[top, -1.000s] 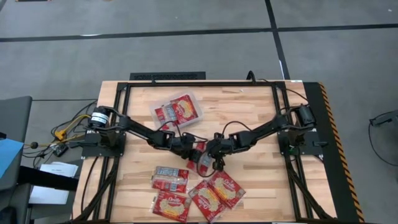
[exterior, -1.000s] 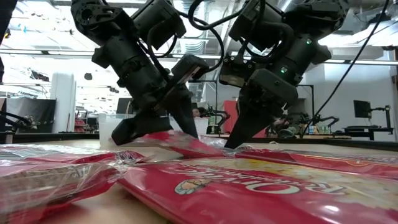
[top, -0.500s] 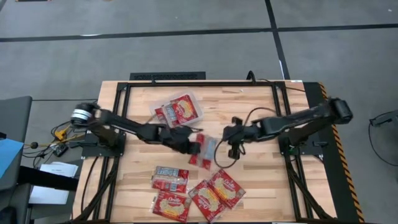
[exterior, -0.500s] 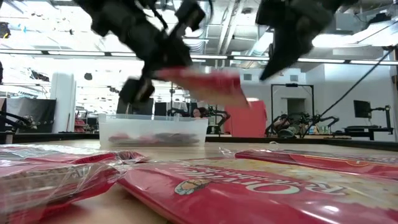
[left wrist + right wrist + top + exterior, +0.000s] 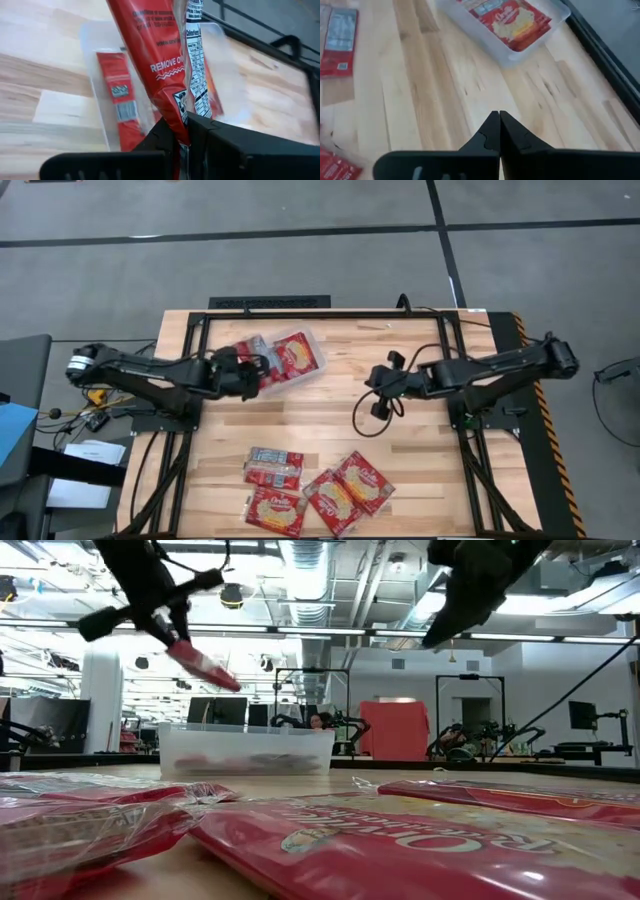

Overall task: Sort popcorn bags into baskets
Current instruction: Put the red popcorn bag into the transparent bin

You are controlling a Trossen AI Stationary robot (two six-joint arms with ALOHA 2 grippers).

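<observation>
In the high view my left gripper (image 5: 250, 375) sits at the left end of the clear basket (image 5: 312, 352), shut on a red popcorn bag (image 5: 155, 55). That bag shows in the low view as a slanted red strip (image 5: 205, 665) above the basket (image 5: 245, 750). The basket holds red bags (image 5: 290, 358) lying flat. My right gripper (image 5: 380, 385) hangs shut and empty above bare wood right of the table's centre. Several more bags (image 5: 320, 488) lie flat near the front edge. My left gripper pinches one short end of the bag (image 5: 176, 114) between its two fingers, the folded film showing right at the fingertips. The fingers slant downward from the table's left. Lifted clear, the bag stretches on past the fingers over the basket and tilts down away from them.
A black metal frame (image 5: 330, 313) runs round the wooden table top. The bags at the front lie as a pair at the left (image 5: 273, 467) and overlapping ones at the right (image 5: 362, 480). Bare wood (image 5: 330, 415) lies between the basket and those bags.
My left gripper has lifted the bag from the table's middle, carried it up and toward the far left to the basket, and rolled its wrist, so the bag is now edge-on. My right gripper has risen off that bag and drawn back toward the table's right.
</observation>
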